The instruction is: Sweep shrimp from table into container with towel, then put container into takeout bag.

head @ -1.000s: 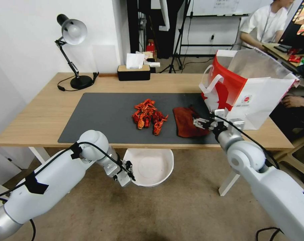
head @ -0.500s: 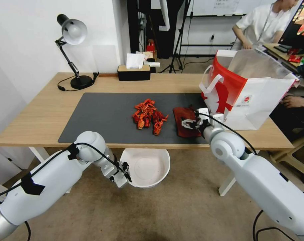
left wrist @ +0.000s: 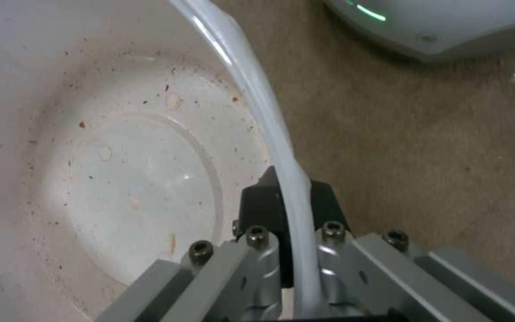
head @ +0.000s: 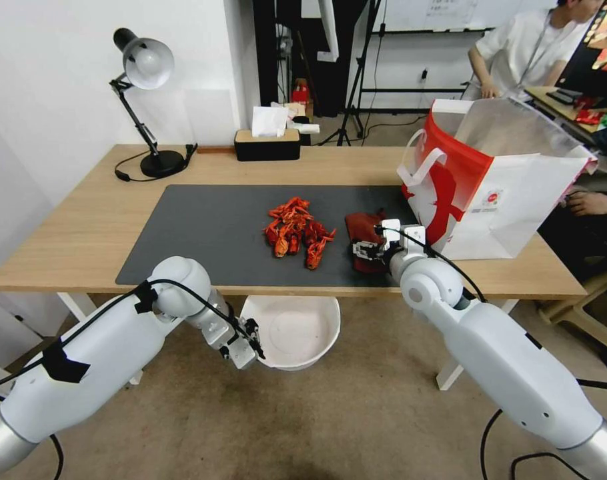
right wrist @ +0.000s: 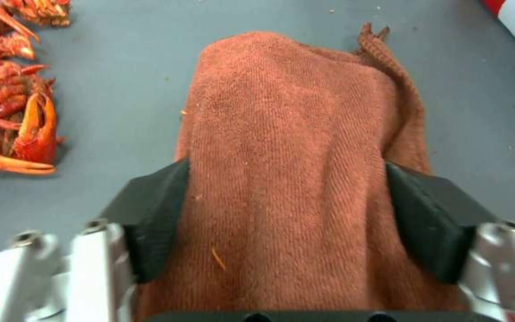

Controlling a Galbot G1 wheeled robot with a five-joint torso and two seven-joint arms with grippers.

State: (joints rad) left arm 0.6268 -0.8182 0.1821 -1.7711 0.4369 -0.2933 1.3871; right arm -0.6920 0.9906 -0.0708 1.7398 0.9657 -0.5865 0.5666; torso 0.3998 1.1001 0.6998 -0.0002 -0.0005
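Shrimp (head: 297, 232) piled on mat, right gripper (right wrist: 287, 219) closing on towel (right wrist: 296, 147), left gripper (left wrist: 287, 210) pinching container (left wrist: 120, 179) rim.

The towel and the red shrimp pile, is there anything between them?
No, just bare dark mat between the towel and the shrimp, seen in the right wrist view.

Office or lab room: desk lamp (head: 145, 63) on wood desk (head: 77, 227), tripod (head: 357, 80) and whiteboard (head: 450, 13) behind desk.

On the table (head: 90, 233), the shrimp (head: 297, 230) lie left of the towel (head: 363, 227), takeout bag (head: 510, 193) farther right.
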